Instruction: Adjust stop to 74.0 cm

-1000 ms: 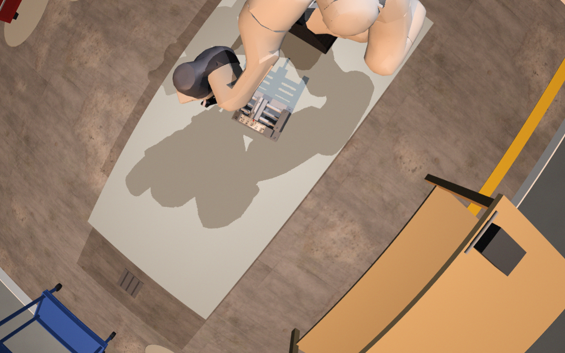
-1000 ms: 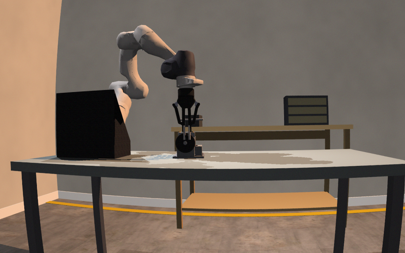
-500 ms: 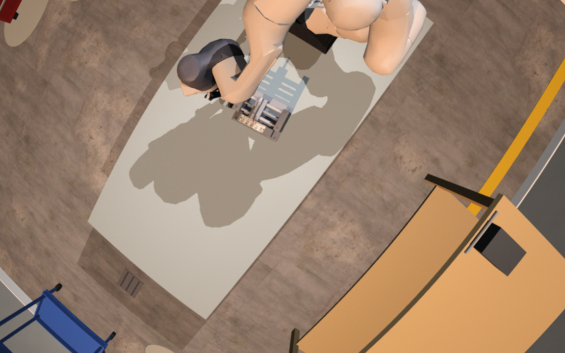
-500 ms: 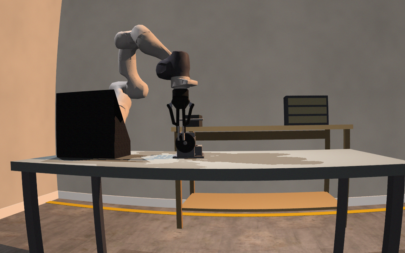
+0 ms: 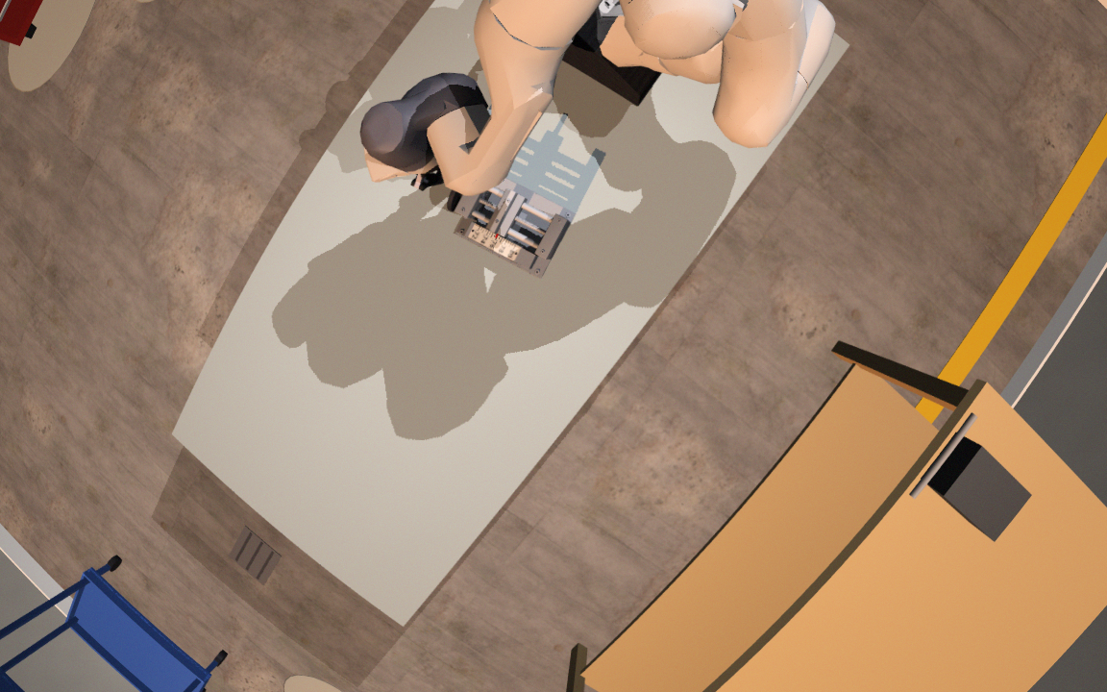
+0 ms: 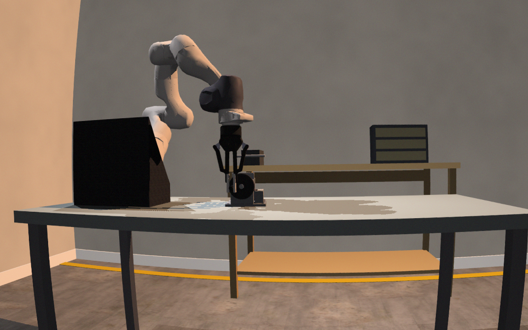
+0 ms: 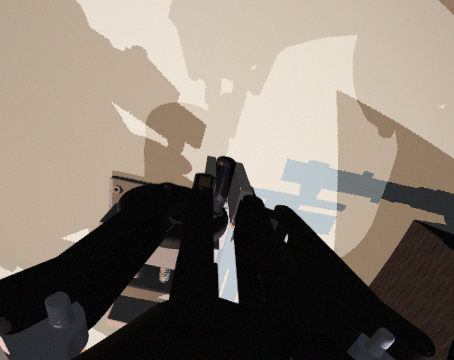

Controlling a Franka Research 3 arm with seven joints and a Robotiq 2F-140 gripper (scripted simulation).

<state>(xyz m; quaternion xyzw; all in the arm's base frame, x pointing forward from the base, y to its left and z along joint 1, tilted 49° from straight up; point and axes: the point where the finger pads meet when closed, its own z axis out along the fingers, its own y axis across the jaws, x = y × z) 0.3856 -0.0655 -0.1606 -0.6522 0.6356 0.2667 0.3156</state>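
The stop device sits on the table; its metal carriage (image 5: 502, 213) rides on rods between end blocks. A pale scale (image 5: 504, 249) with a red pointer (image 5: 496, 235) runs along one side; its figures are too small to read. The black handwheel (image 6: 247, 180) stands upright at the device's end, partly hidden by the arm in the top view. My gripper (image 6: 231, 184) (image 7: 221, 173) points down and is shut on the handwheel's handle (image 7: 226, 167), which shows between the fingertips. In the exterior view the fingertips are at the wheel's left side. The scale is hidden in the wrist view.
A large dark box (image 6: 110, 164) (image 7: 417, 280) stands on the table (image 6: 463, 209) near the arm's base. Behind is a wooden workbench (image 6: 339, 166) (image 5: 884, 619) with a drawer unit (image 6: 401, 143). A blue cart (image 5: 132, 632) stands on the floor beyond the table's far end.
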